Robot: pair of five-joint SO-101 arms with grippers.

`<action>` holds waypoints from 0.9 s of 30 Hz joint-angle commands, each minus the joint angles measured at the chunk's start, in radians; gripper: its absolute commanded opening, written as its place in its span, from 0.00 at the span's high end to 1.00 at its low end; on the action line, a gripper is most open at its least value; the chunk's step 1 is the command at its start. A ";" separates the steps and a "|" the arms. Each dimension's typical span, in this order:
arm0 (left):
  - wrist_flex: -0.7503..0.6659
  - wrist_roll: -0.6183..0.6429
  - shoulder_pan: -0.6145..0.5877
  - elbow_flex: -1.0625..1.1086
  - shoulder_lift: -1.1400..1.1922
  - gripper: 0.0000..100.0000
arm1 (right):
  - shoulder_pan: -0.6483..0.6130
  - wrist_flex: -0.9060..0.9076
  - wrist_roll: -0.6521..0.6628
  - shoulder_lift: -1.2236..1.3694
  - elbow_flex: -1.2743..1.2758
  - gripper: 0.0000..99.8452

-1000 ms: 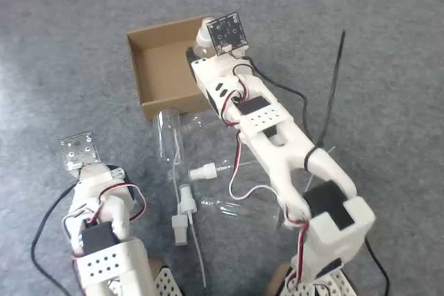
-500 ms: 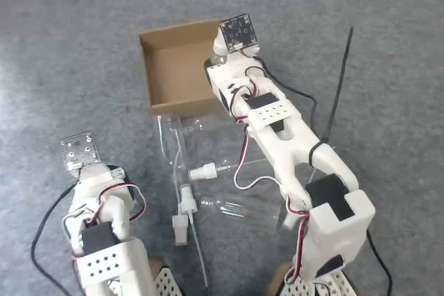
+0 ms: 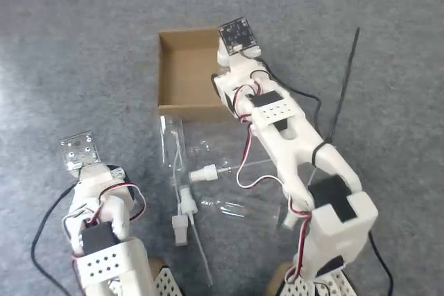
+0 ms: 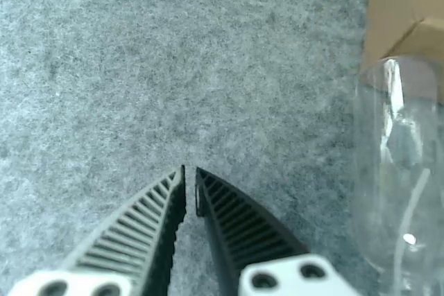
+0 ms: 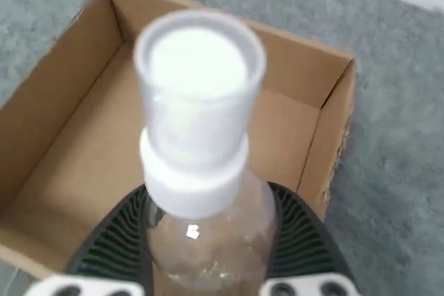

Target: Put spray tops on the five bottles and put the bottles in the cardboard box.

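our right gripper [image 5: 205, 244] clamped on capped spray bottle [image 5: 200, 136], over cardboard box [image 5: 69, 143], our left gripper [image 4: 190, 178] jaws closed together, above grey carpet [image 4: 139, 53], near lying clear bottle [image 4: 402, 171]

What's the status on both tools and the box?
Right tool shut on capped bottle, at cardboard box. Left tool shut, empty. Loose spray tops on table; nothing blocking seen.

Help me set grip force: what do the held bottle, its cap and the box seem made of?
Bottle: probably clear, glossy plastic. The brown box shows through it, though glass isn't ruled out. Cap: frosted white plastic, slightly translucent, matte. Box: brown cardboard, matte, with folded corners.
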 commanded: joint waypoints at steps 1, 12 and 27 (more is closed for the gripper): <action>0.003 -0.005 0.000 -0.007 -0.018 0.98 | 0.044 0.084 0.015 -0.136 -0.052 0.98; 0.003 -0.005 0.000 -0.007 -0.018 0.98 | 0.041 0.113 0.012 -0.174 -0.058 0.98; 0.003 -0.005 0.000 -0.007 -0.018 0.98 | -0.010 -0.156 -0.100 -0.162 -0.057 0.98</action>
